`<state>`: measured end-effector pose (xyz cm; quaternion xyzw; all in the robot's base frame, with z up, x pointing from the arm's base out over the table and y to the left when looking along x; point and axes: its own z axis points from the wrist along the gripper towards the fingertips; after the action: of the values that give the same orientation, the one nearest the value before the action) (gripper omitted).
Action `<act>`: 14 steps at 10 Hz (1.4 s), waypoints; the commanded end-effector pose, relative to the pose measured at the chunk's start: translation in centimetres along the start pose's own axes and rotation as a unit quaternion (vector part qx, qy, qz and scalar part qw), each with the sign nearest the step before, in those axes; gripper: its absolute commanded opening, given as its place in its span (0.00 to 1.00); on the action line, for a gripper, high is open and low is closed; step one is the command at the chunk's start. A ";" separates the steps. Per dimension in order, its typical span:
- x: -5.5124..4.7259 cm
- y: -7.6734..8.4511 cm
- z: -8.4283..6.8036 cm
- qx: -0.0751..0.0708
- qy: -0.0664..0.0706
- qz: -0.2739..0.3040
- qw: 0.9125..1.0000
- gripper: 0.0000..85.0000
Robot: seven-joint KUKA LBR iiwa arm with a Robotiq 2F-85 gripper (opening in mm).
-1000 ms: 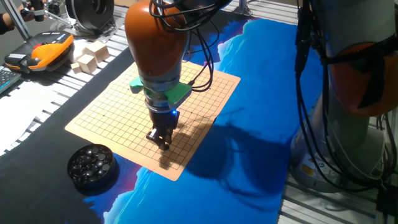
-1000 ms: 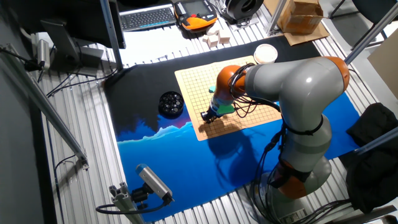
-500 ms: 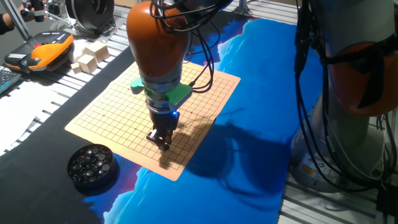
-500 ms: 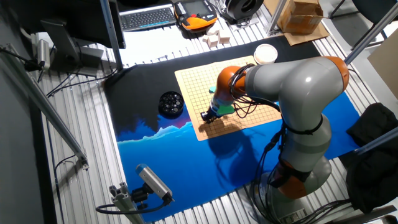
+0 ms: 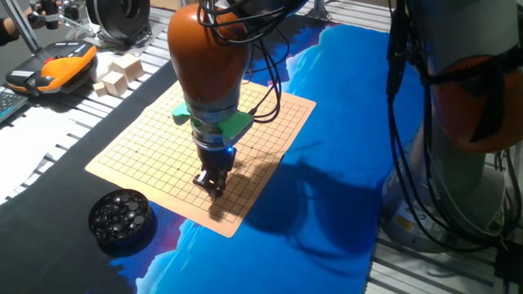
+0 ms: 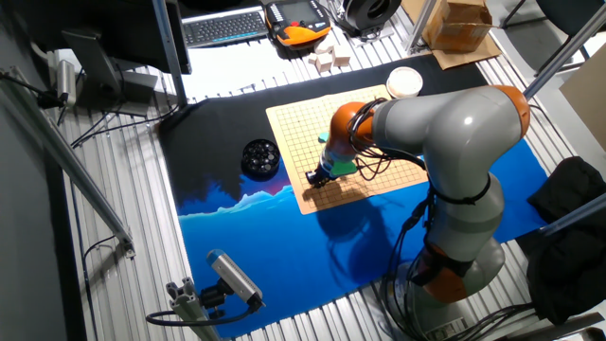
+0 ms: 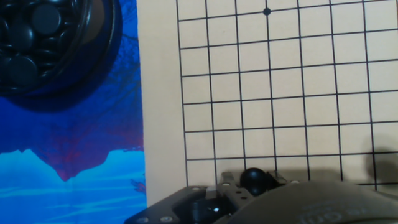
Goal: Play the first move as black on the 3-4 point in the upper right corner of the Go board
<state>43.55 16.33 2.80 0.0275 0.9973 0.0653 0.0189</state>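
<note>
At the upper left of the hand view sits the bowl of black stones (image 7: 43, 46), full and glossy, resting on the blue-and-black mat (image 7: 74, 162) just beside the board's edge. Moving right, the Go board (image 7: 161, 93) fills the rest of the frame, its grid bare, with one printed star point (image 7: 267, 11) at the top edge. And at the bottom centre, there it is: the black stone (image 7: 254, 180), held in the gripper (image 7: 252, 186), the jaws clamped on it, low over the lines near the board's corner.

In one fixed view the bowl (image 5: 121, 219) lies at lower left, the board (image 5: 155, 139) at centre, and the gripper (image 5: 211, 181) hangs close above the board's near corner, fingertips very near the surface; whether the stone touches the wood I cannot tell. The other fixed view agrees: bowl (image 6: 260, 157) at left centre, gripper (image 6: 315, 177) over the board (image 6: 294, 123) near its lower-left corner as framed, a white bowl (image 6: 404, 81) beyond the board at upper right.

My read: this is the placing step, stone carried and lined up. The next move calls for settling it squarely on the chosen intersection, several lines down from the star point, then parting the jaws cleanly without nudging it.
</note>
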 end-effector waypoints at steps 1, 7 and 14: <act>0.0 0.0 0.1 -0.001 0.000 0.000 1.000 0.40; -0.1 0.0 0.1 -0.002 0.000 -0.001 1.000 0.40; 0.0 0.0 0.1 -0.002 0.002 -0.002 1.000 0.20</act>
<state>43.53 16.38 2.72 0.0255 0.9972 0.0680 0.0171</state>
